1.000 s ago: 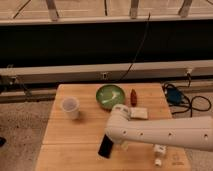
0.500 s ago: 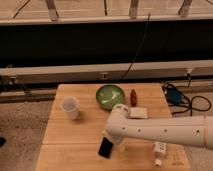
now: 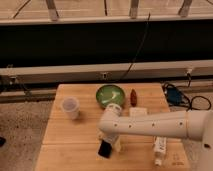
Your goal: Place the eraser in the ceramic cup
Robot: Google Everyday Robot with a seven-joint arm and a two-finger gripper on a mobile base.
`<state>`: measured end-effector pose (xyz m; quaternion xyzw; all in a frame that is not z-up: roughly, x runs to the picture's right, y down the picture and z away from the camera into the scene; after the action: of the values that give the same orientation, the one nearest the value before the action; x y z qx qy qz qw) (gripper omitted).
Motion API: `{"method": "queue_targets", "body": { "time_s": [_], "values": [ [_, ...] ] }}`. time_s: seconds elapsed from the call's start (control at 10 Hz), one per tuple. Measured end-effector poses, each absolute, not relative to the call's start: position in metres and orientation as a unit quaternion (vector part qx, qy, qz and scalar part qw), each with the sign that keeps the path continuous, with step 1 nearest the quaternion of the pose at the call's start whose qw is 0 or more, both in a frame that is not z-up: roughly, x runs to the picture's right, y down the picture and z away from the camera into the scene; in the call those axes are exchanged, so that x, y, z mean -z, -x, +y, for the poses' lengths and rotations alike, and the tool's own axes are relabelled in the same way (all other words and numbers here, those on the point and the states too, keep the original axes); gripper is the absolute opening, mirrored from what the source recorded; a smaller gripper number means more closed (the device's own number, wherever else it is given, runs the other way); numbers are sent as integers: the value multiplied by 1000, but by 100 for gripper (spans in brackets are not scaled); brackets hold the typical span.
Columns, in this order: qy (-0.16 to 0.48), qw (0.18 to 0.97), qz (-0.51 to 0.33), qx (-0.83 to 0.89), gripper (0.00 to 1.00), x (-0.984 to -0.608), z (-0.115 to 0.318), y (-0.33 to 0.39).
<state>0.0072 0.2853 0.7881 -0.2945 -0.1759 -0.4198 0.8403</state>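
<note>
No legible text anywhere

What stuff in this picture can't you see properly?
All in the camera view:
- The claw is low near the front edge of the table, by the black eraser. The white arm hides whether they touch.
- The small reddish thing beside the green bowl is too blurred to name.
- The inside of the ceramic cup is too blurred to check.
- The rest of the arm is cut off by the right edge.

You have the cup [image 3: 70, 106] at the table's [image 3: 65, 136] left, the bowl [image 3: 110, 95] behind centre, and the gripper [image 3: 112, 143] just beside the eraser [image 3: 105, 149], lower centre of frame.
</note>
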Motion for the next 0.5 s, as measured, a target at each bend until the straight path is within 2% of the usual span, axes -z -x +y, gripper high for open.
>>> {"method": "queue_targets", "body": {
  "time_s": [0.1, 0.2, 0.5],
  "values": [
    [297, 838, -175, 423, 78, -790, 287, -6],
    [298, 836, -175, 426, 71, -792, 288, -7],
    [292, 834, -175, 435, 41, -787, 285, -8]
  ]
}}
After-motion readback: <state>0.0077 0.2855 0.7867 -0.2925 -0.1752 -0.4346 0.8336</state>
